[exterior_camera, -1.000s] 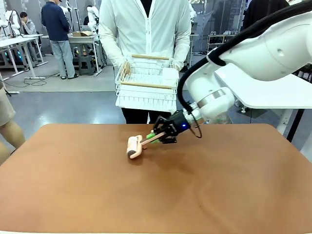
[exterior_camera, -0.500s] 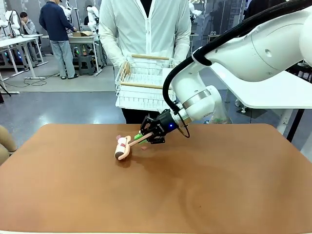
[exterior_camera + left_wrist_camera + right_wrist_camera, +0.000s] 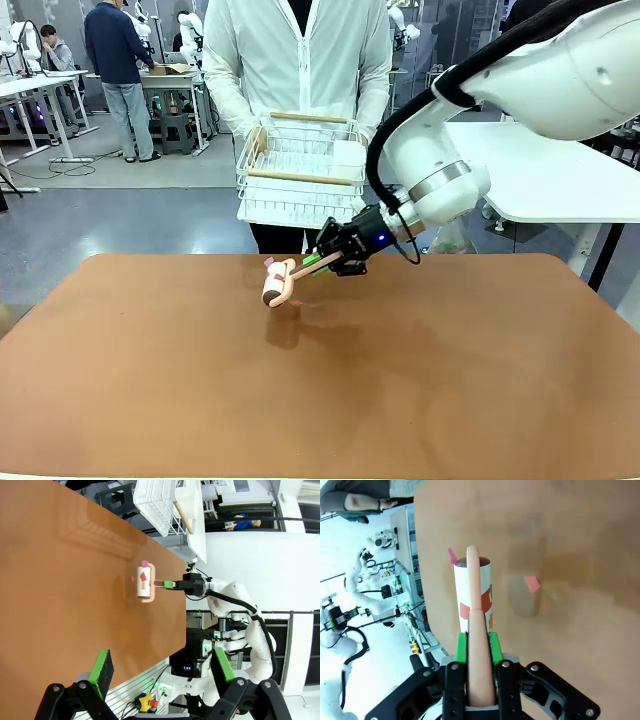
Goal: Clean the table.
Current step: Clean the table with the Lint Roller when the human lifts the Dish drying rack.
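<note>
Over table [image 3: 150, 380], gripping lint roller [image 3: 277, 282] handle in closed right gripper [image 3: 318, 262]; may miss pink scrap [image 3: 532, 583] if swept too high.

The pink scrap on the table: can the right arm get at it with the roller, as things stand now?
Probably yes. The right end effector is shut on the lint roller, which hangs close to the pink scrap, and nothing stands between them on the table.

Right pincer [image 3: 479, 647] clamped on lint roller [image 3: 472, 600] handle, scraps stuck to roller; pink scrap [image 3: 532, 583] on table [image 3: 580, 555]
</note>
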You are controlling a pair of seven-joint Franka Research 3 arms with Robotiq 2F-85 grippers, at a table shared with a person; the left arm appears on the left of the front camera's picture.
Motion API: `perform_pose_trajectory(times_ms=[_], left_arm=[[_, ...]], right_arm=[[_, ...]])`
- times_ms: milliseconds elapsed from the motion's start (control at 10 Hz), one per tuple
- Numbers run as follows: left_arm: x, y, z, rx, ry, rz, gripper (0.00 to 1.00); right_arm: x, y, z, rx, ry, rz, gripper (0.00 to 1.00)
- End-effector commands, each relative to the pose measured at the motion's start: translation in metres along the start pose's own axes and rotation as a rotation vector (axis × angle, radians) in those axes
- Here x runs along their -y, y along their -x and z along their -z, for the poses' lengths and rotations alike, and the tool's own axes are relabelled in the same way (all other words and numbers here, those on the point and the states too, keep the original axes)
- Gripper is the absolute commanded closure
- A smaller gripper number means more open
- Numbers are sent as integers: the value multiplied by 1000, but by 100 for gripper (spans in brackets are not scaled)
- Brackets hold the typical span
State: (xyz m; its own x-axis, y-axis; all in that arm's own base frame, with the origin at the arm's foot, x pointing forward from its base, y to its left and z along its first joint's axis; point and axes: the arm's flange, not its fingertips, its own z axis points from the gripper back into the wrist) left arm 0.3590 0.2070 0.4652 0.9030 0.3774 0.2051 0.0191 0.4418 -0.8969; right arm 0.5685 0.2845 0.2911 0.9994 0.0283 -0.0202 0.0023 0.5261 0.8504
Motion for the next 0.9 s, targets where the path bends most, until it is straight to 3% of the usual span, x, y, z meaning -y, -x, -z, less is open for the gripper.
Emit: perform_pose_trajectory(times_ms=[0,200,400,600,800], left_arm=[[0,2,-3,-7,12,12,0],[0,2,-3,-7,12,12,0],[0,2,-3,-7,12,12,0],[0,2,-3,-7,12,12,0],[0,2,-3,-7,12,12,0]], right_arm=[[-26,32,-77,-35,17,-55,79],[-32,54,-162,4,117,-66,79],[-15,54,-220,-26,158,-48,79],[14,44,-235,55,179,4,79],[24,43,-251,71,161,5,79]])
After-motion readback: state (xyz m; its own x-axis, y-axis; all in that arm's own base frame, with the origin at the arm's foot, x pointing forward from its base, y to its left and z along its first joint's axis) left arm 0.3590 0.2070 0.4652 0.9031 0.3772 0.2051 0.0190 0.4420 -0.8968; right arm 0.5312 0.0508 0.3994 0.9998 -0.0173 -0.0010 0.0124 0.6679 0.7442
